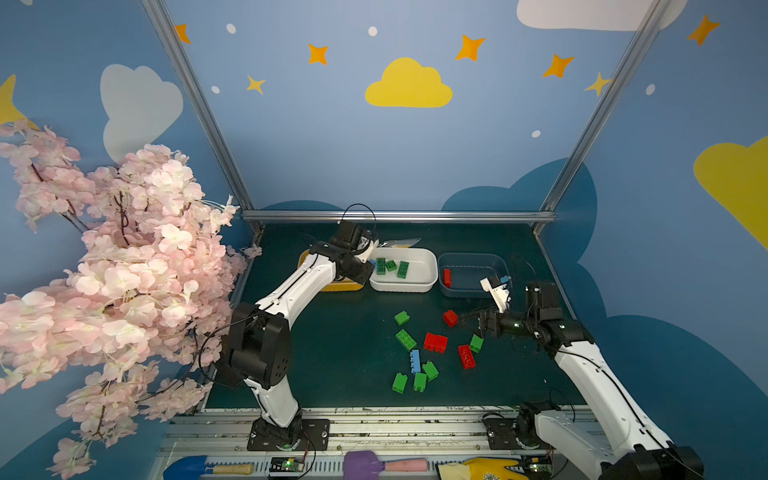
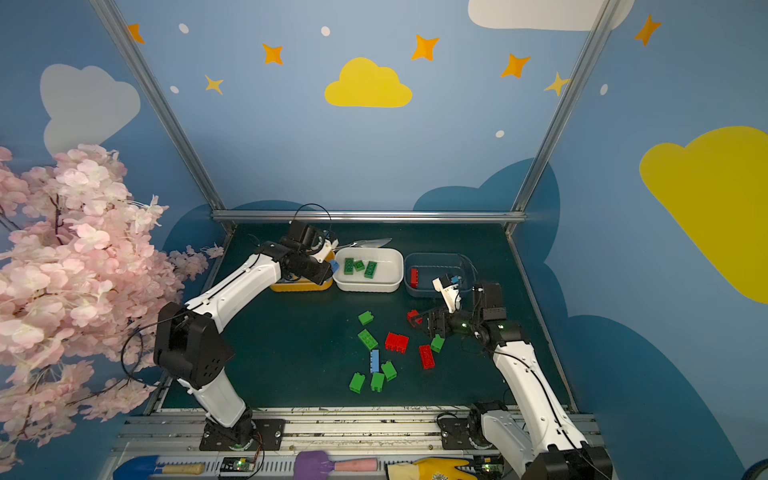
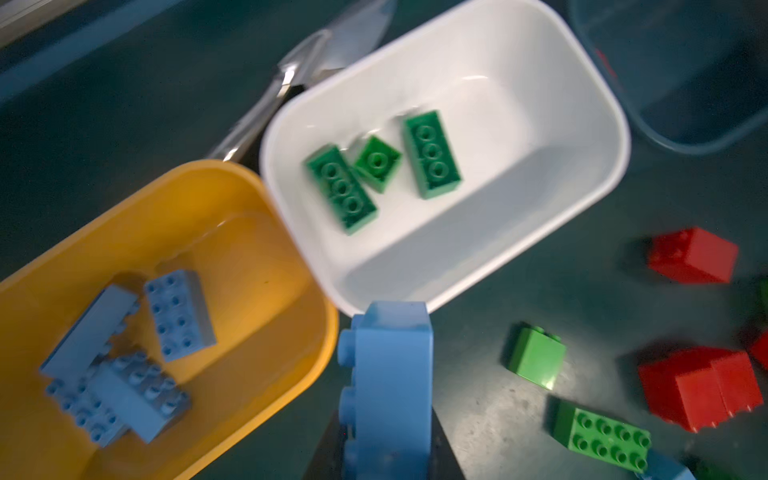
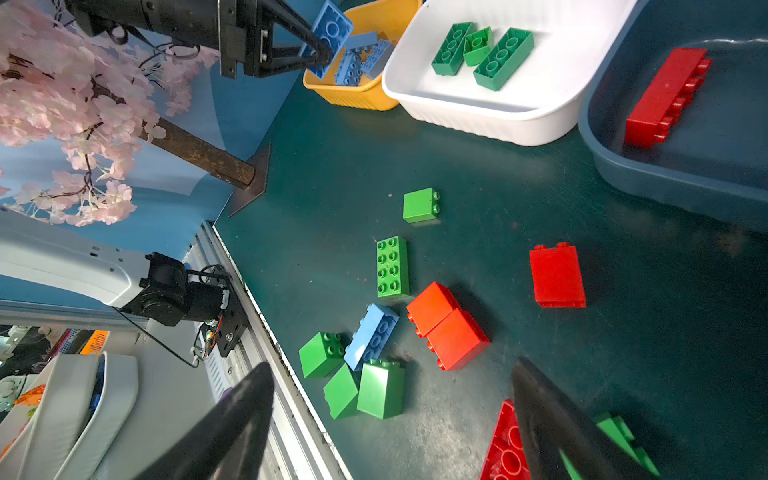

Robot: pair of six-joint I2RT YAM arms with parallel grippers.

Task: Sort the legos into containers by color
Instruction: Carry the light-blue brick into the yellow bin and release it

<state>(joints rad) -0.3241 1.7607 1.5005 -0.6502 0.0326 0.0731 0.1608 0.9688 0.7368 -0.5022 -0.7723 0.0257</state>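
Both top views look steeply down from high over the near edge of the table [image 1: 345, 349], facing the back wall [image 1: 395, 158], well away. Each wrist view hangs close above it, the left nearer; both share the white tub [image 3: 573, 124] and loose legos [image 4: 392, 266]

No readable text, label, brand, number or sign anywhere in view.
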